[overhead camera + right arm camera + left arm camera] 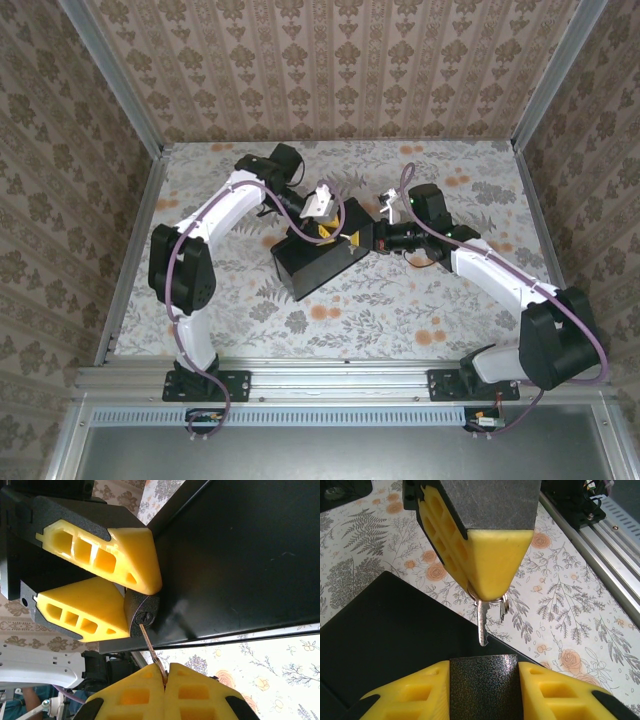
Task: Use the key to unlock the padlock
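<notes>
Pinching the key [150,642] by its bow, our right gripper [165,672] has its fingers pressed together. The blade points at the padlock [142,612], just short of the keyhole. Our left gripper [139,592] clamps the padlock's body at the box's [240,555] right end. We judge the key thin, stiff and slippery: grip the bow flat and twist gently.

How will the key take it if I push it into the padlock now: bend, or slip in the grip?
The key is a thin metal blade, so probably stiff, barely bending. The right gripper pinches only its head, so it may pivot or slip under a push. Its loose ring will likely just dangle.
</notes>
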{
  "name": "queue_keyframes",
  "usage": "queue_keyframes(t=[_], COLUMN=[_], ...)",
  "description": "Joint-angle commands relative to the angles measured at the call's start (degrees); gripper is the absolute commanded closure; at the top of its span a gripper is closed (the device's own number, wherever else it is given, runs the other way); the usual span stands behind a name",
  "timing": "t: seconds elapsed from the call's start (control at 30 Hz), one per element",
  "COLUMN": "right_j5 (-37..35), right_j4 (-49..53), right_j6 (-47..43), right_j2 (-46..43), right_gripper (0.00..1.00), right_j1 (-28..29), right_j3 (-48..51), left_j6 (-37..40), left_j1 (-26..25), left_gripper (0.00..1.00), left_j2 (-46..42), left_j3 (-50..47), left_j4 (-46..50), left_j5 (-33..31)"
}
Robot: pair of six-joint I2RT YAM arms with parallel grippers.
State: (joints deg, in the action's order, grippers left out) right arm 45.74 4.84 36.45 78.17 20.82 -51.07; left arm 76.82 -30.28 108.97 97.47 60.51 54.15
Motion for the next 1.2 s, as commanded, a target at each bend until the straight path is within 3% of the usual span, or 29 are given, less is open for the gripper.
queue_keyframes(t=[0.0, 0.8, 1.17], right_j5=[1.68, 1.19, 3.4], right_j4=[-1.81, 0.11, -5.83], right_j6=[0.9, 2.55, 7.24], right_j2=[0.5, 3.21, 3.41], right_gripper=[0.97, 0.98, 0.98], right_j1=[0.12, 1.11, 2.23], right_j3=[-1.49, -2.85, -0.95], left_j6=[1.52, -1.87, -2.37], left_j1=[0.22, 0.48, 0.49], left_gripper=[0.66, 0.66, 0.66], left_j2=[-2.62, -5.15, -5.52], left_j3=[-0.7, -4.72, -5.37], left_j4=[0.79, -5.52, -6.89], left_j5=[2.54, 1.92, 1.36])
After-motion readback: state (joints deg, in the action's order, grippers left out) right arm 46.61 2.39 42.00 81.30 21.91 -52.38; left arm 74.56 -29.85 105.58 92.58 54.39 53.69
